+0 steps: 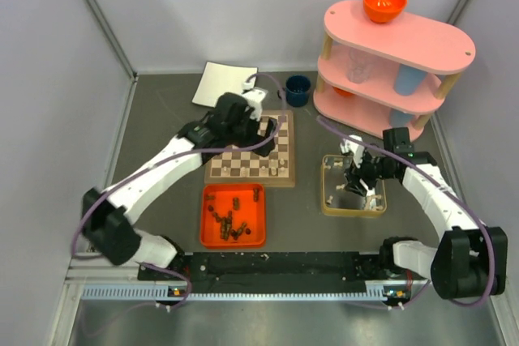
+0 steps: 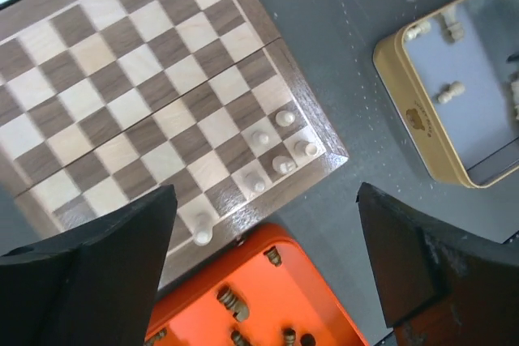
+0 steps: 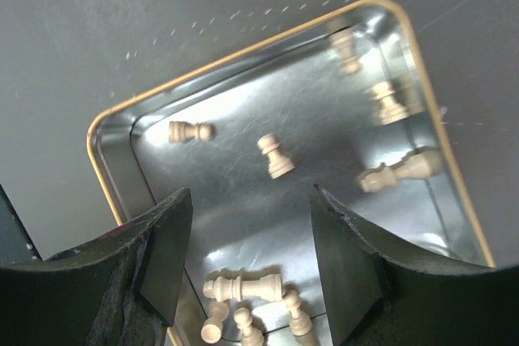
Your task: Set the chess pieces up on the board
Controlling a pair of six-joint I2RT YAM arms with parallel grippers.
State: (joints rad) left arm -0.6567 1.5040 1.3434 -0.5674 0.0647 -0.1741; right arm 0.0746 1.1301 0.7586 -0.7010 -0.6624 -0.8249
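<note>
Dark grey tabletop [image 1: 166,111], pale walls all round. The only marking is a stamped emblem [image 2: 418,120] on the gold tin [image 2: 389,79], too small to read. The left gripper [image 2: 266,224] gapes wide and empty above the checkered board [image 2: 146,95], at the corner where pale chess pieces [image 2: 284,117] stand. Dark chess pieces [image 2: 229,301] lie in the orange tray [image 2: 268,297] beneath it. The right gripper [image 3: 251,200] hangs half open and empty over loose pale chessmen [image 3: 276,155] in the tin.

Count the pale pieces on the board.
7. Five pieces cluster in the board corner nearest the tin; two stand farther along the edge by the orange tray. Others may be hidden.
</note>
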